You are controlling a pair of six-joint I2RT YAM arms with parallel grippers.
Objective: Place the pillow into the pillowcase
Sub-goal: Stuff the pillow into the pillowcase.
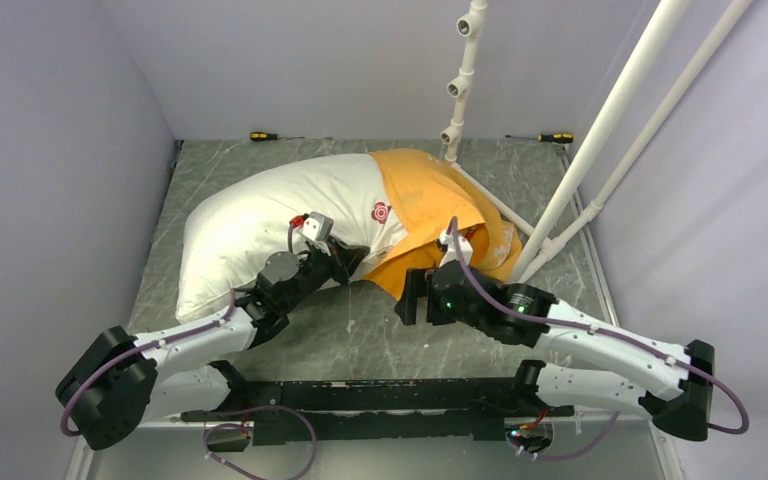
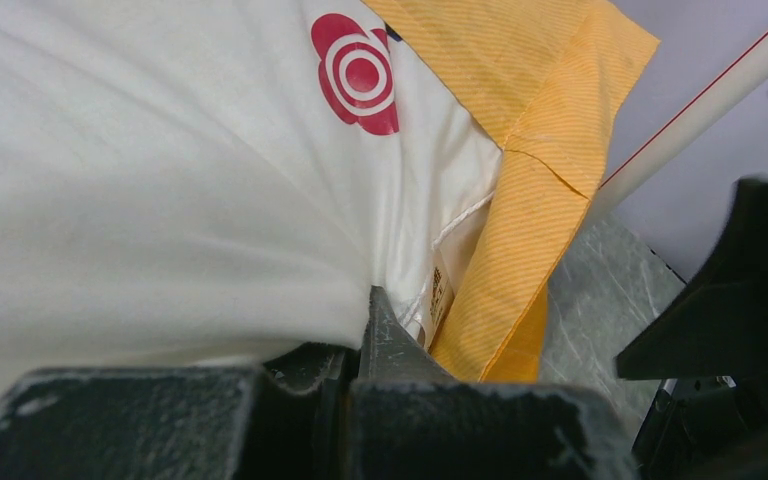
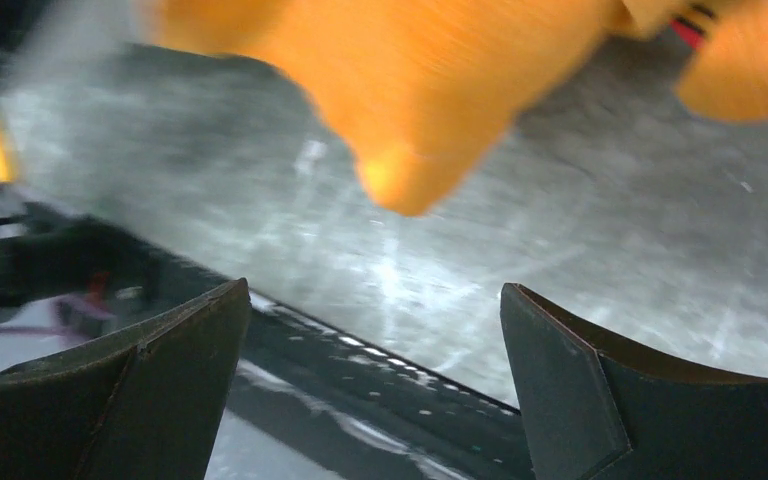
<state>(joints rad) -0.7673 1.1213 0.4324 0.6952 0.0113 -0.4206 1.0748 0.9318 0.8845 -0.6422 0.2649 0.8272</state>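
Presently, left claw [image 1: 348, 262]: fingers [image 2: 388, 340] pressed together, pinching the near edge of the pillow; white fabric creased toward the tips.
right claw [image 3: 373, 290]: spread wide, nothing between the fingers; just off the pillow's covered end on the near side, under a blurred fold of orange cloth.
pillow [image 1: 260, 225]: lying bent across the bench [image 1: 360, 335], right end inside the orange cover, the rest bare.
pillowcase [image 1: 425, 190]: drawn over the pillow's right end only, mouth just past the red logo [image 2: 358, 72]; loose edge drooping on the near side.
tag [image 2: 440, 295]: on the pillow's seam, beside the left claw's tip, against the pillowcase edge.
screwdrivers [image 1: 263, 135]: two, beyond the pillow, well apart from it.
white pipe frame [image 1: 600, 130]: right of the pillow's covered end.
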